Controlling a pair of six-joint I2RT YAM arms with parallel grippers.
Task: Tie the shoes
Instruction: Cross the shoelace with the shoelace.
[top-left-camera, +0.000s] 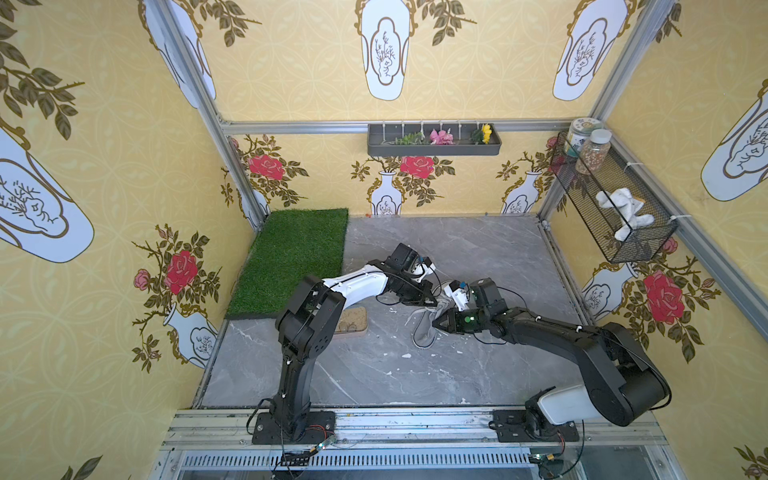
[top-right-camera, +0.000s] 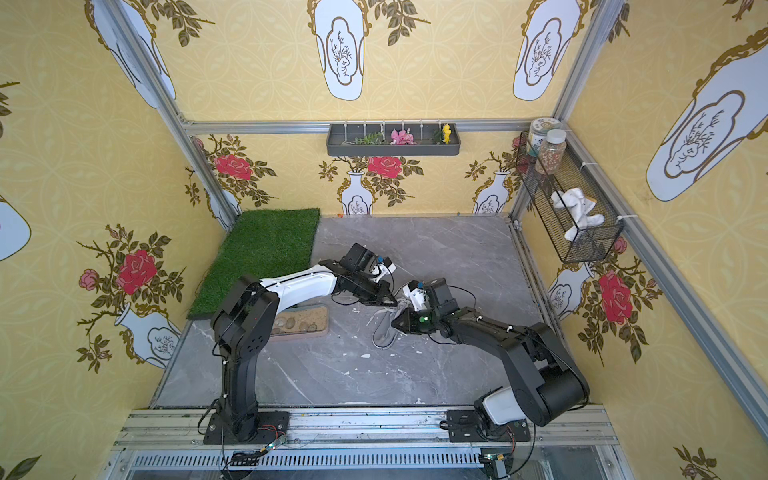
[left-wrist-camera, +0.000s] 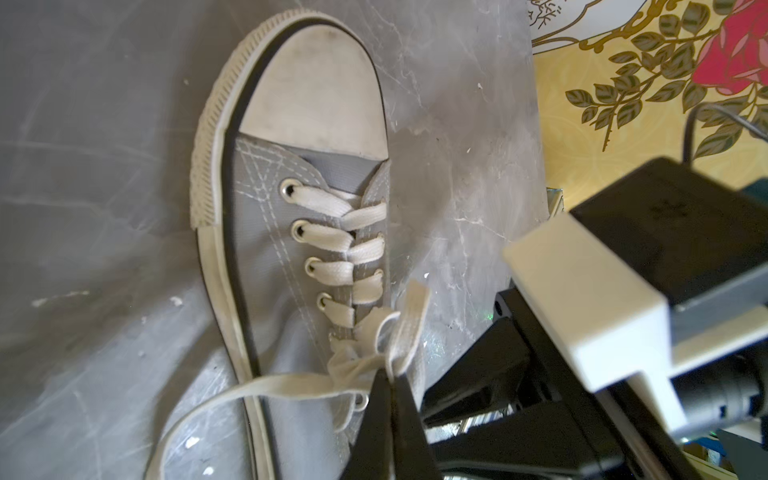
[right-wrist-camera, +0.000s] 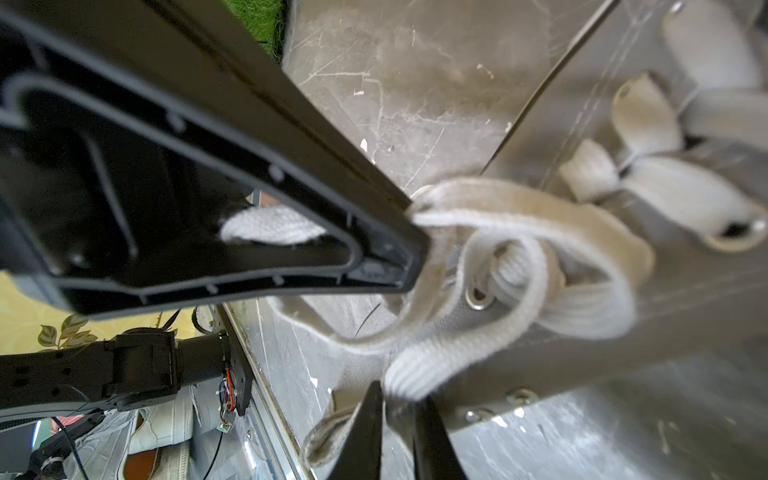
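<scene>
A grey canvas shoe (top-left-camera: 424, 332) (top-right-camera: 383, 334) with a white toe cap lies on the grey marble floor between my two arms. In the left wrist view the shoe (left-wrist-camera: 291, 249) shows its crossed pale laces and a loose knot (left-wrist-camera: 353, 361). My left gripper (left-wrist-camera: 392, 376) (top-left-camera: 436, 302) is shut on a lace loop just above that knot. One lace end (left-wrist-camera: 249, 386) trails off over the sole. My right gripper (right-wrist-camera: 399, 401) (top-left-camera: 434, 323) stands slightly open, its tips at the end of a ribbed lace loop (right-wrist-camera: 519, 266) without pinching it.
A tan tray of pebbles (top-left-camera: 353, 322) (top-right-camera: 301, 322) lies beside the left arm. A green grass mat (top-left-camera: 291, 257) covers the far left floor. A wire basket (top-left-camera: 615, 199) hangs on the right wall, a grey shelf (top-left-camera: 434, 141) on the back wall.
</scene>
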